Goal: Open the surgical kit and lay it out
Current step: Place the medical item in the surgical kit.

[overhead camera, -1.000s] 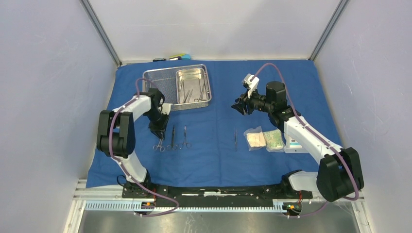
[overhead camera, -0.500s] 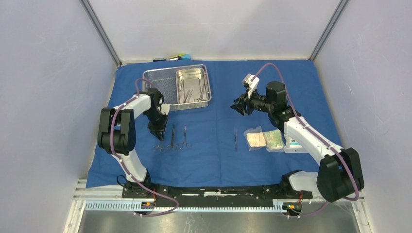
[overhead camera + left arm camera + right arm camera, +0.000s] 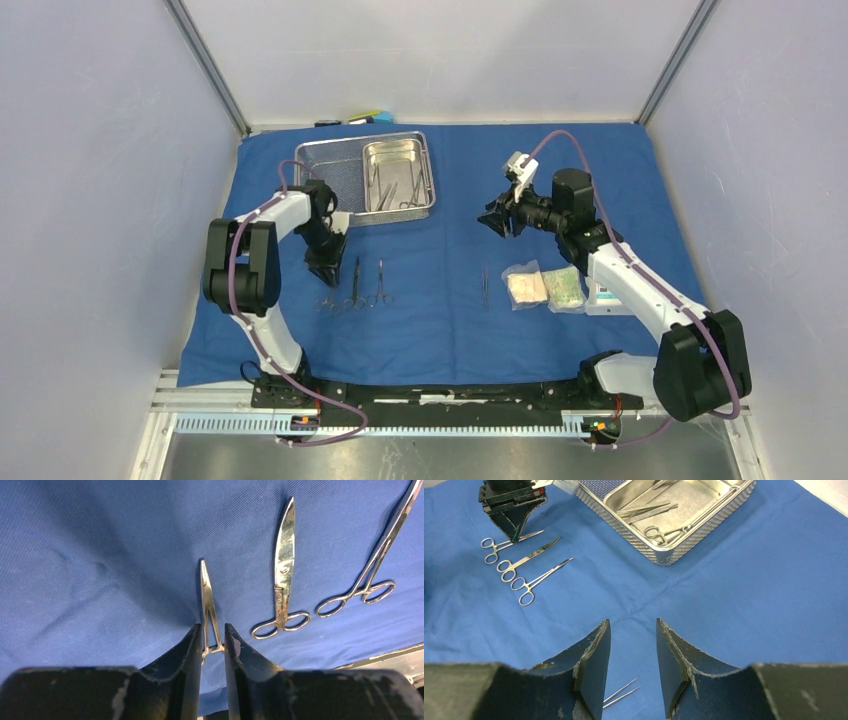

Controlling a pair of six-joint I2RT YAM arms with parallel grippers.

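Left wrist: slim forceps (image 3: 206,605) between fingers of the left hand (image 3: 213,630).

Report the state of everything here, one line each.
Cloth, spread flat.
Tray, holds pan.
Pan, holds instruments.
Left tool, slightly open over forceps.
Scissors, closed, lying flat.
Clamp, closed, lying flat.
Right tool, open, empty.
Tweezers, lying flat.
Packets, laid out.

blue cloth wrap (image 3: 450,320); silver mesh tray (image 3: 325,172); packets (image 3: 527,287) maybe beige, green
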